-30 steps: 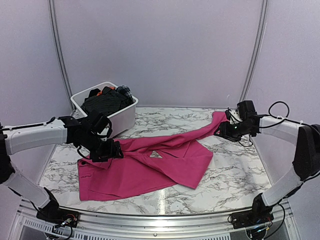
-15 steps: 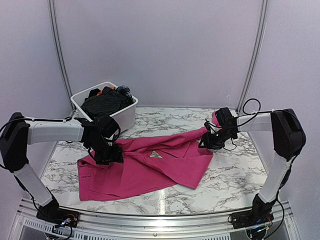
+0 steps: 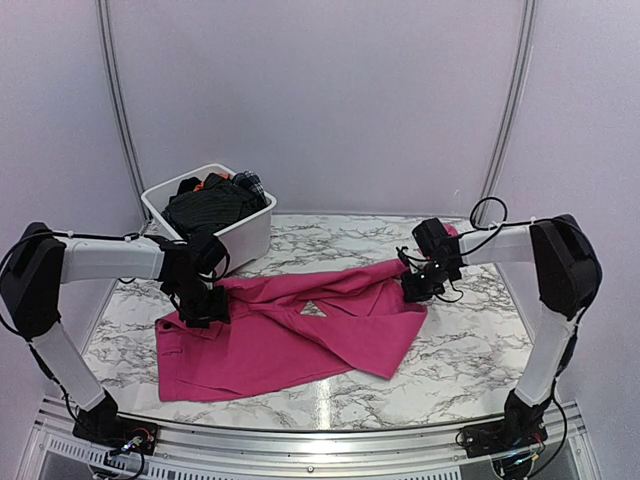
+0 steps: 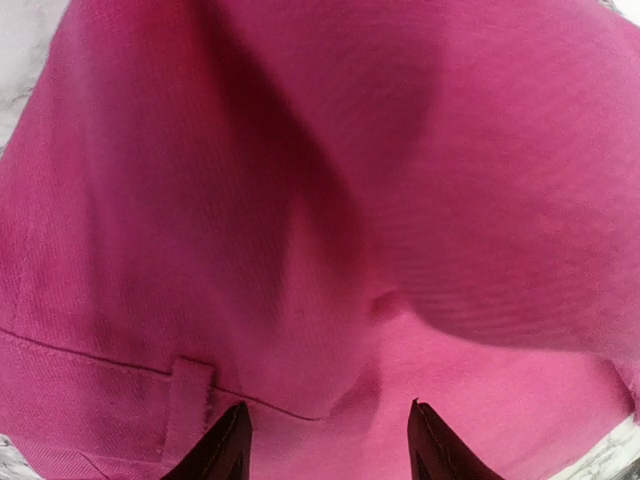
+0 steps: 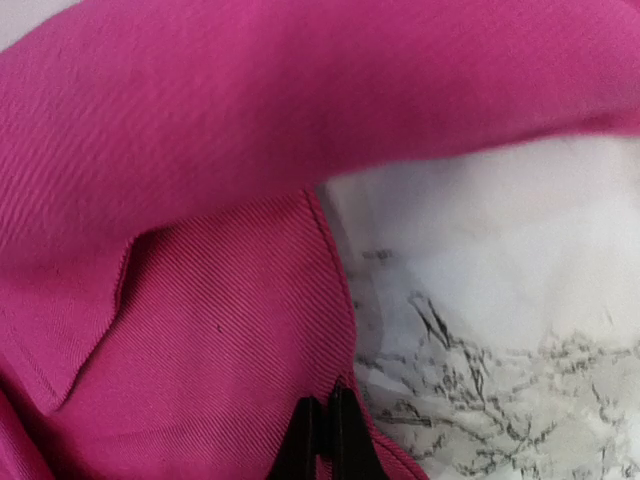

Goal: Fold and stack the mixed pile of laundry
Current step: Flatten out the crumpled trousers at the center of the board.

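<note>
The magenta-pink trousers (image 3: 300, 340) lie spread over the middle of the marble worktop (image 3: 470, 350), with the waist toward the left of the frame and one leg running up and to the right. The left tool (image 3: 205, 305) is low at the waist end, at the upper left part of the garment. In its wrist view the two dark fingers (image 4: 230, 445) stand clearly apart at the bottom of the frame, and the pink fabric fills all the space in front of them, with a stitched seam and a small belt loop (image 4: 190, 400) at the lower left; the tool is open and I cannot see it holding anything. The right tool (image 3: 415, 288) is at the right side of the trousers, where the raised leg meets the flat part. In its wrist view the fingertips (image 5: 343, 430) are pressed together with only a thin line between them, closed on the hemmed edge of the pink fabric, and bare marble shows just to the right of this edge. In the upper left of the top view a white plastic tub (image 3: 250, 235) stands on the worktop, apart from the trousers. It holds the black pinstriped shirt (image 3: 205, 208), a bit of the orange garment (image 3: 212, 181) at the far side, and the small dark plaid piece (image 3: 250, 184) at the right corner.
</note>
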You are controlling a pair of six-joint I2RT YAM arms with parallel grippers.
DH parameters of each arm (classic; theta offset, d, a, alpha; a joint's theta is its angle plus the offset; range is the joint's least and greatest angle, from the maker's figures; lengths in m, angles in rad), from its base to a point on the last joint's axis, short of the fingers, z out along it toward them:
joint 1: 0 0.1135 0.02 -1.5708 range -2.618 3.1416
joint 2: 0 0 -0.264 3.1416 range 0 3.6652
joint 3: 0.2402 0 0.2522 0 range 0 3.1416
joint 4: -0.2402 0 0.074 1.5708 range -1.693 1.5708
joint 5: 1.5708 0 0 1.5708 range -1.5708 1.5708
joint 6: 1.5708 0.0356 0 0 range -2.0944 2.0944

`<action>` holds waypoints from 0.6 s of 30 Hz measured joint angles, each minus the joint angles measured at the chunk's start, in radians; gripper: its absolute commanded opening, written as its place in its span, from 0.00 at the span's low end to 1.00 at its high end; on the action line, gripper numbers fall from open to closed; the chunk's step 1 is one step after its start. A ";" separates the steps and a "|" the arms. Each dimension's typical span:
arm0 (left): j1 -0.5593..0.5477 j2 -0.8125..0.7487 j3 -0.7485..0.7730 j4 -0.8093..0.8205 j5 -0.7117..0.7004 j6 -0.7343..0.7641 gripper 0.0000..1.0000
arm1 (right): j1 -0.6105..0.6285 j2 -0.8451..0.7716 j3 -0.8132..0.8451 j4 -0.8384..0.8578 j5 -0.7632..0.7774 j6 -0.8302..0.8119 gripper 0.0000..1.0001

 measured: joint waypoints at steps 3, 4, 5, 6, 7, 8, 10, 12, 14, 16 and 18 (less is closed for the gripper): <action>0.029 0.000 -0.029 0.000 -0.002 -0.011 0.47 | -0.021 -0.098 -0.107 -0.011 -0.008 0.013 0.00; 0.037 0.000 -0.033 0.000 -0.002 -0.012 0.45 | -0.035 -0.142 -0.152 -0.024 -0.015 0.021 0.00; 0.049 0.000 -0.043 0.003 0.000 -0.014 0.43 | -0.055 -0.186 -0.192 -0.038 -0.019 0.032 0.00; 0.060 0.000 -0.055 0.005 0.001 -0.020 0.42 | -0.087 -0.244 -0.238 -0.057 -0.025 0.046 0.00; 0.069 0.000 -0.064 0.008 0.003 -0.024 0.41 | -0.113 -0.286 -0.264 -0.074 -0.024 0.059 0.00; 0.079 -0.001 -0.073 0.012 0.007 -0.025 0.40 | -0.144 -0.338 -0.291 -0.093 -0.021 0.076 0.00; 0.097 -0.010 -0.084 0.019 0.015 -0.027 0.37 | -0.190 -0.444 -0.325 -0.136 -0.003 0.116 0.00; 0.114 -0.016 -0.094 0.026 0.022 -0.031 0.34 | -0.213 -0.534 -0.335 -0.175 0.016 0.157 0.00; 0.132 -0.025 -0.107 0.032 0.030 -0.036 0.34 | -0.227 -0.616 -0.335 -0.213 0.040 0.202 0.00; 0.154 -0.041 -0.125 0.042 0.032 -0.041 0.34 | -0.246 -0.675 -0.335 -0.249 0.056 0.240 0.00; 0.177 -0.063 -0.145 0.046 0.025 -0.045 0.34 | -0.280 -0.724 -0.335 -0.295 0.060 0.287 0.00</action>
